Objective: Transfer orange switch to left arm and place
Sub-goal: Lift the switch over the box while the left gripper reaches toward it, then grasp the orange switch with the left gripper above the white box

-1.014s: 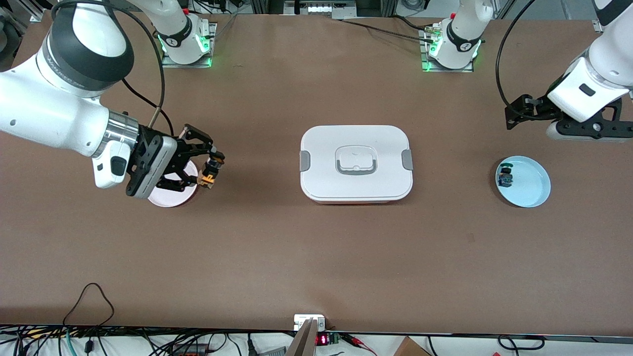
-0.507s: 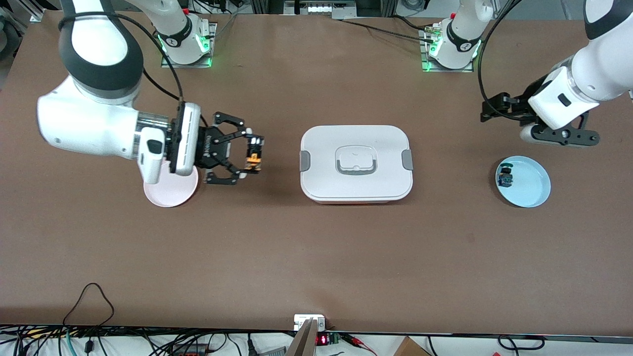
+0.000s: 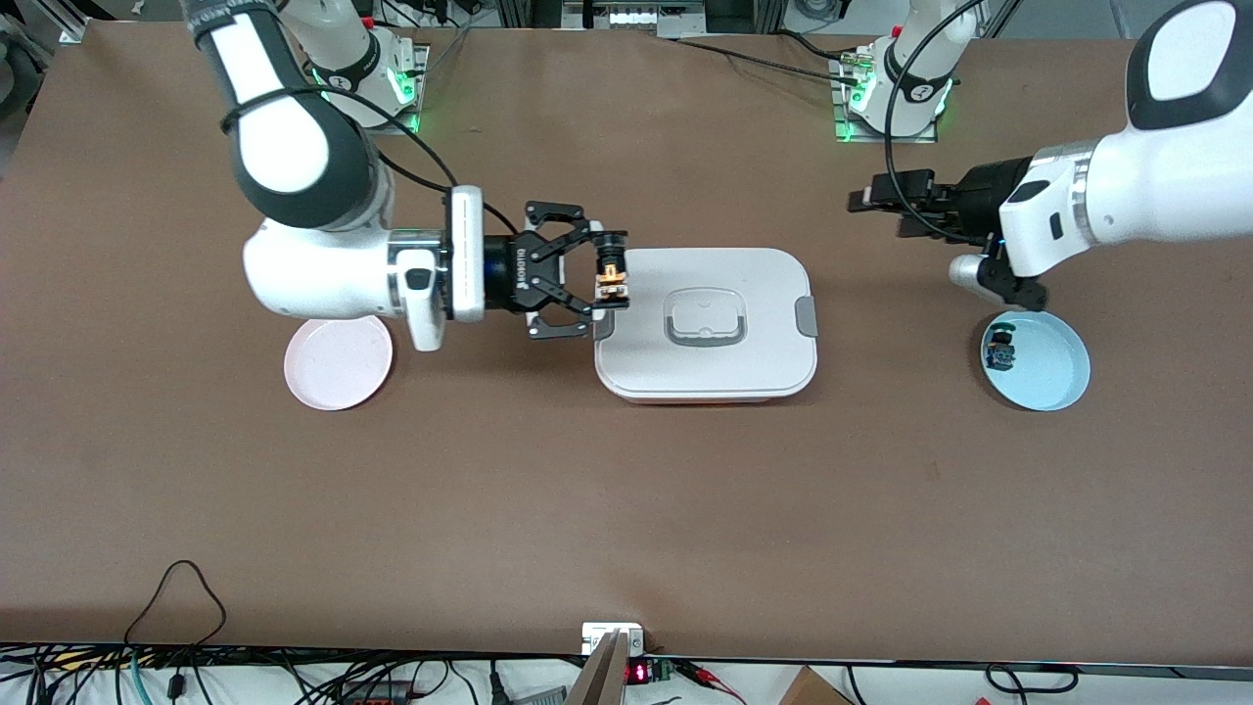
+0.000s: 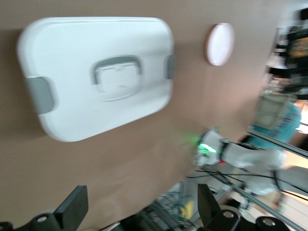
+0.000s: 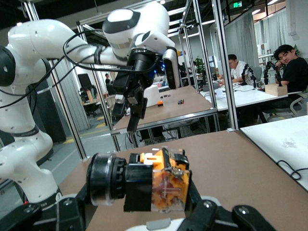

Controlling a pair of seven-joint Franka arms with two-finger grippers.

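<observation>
The orange switch [image 3: 612, 275], orange-bodied with black ends, is held in my right gripper [image 3: 609, 277], which is shut on it and points sideways. It hangs over the edge of the white box [image 3: 754, 284] at the right arm's end. In the right wrist view the switch [image 5: 144, 180] fills the space between the fingers of the right gripper [image 5: 147, 192]. My left gripper [image 3: 866, 201] is open and empty, in the air over bare table beside the box at the left arm's end, pointing at the box. The left wrist view shows its fingers [image 4: 72, 211] wide apart and the box [image 4: 72, 48] past them.
A pink plate [image 3: 338, 362] lies empty toward the right arm's end; it also shows in the left wrist view [image 4: 220, 43]. A blue plate [image 3: 1052, 367] toward the left arm's end holds a small blue-and-green switch [image 3: 1000, 350]. Cables lie along the table edge nearest the front camera.
My right gripper has carried the orange switch from over the pink plate to the box's edge and turned sideways. My left arm has swung from near the blue plate toward the box.
</observation>
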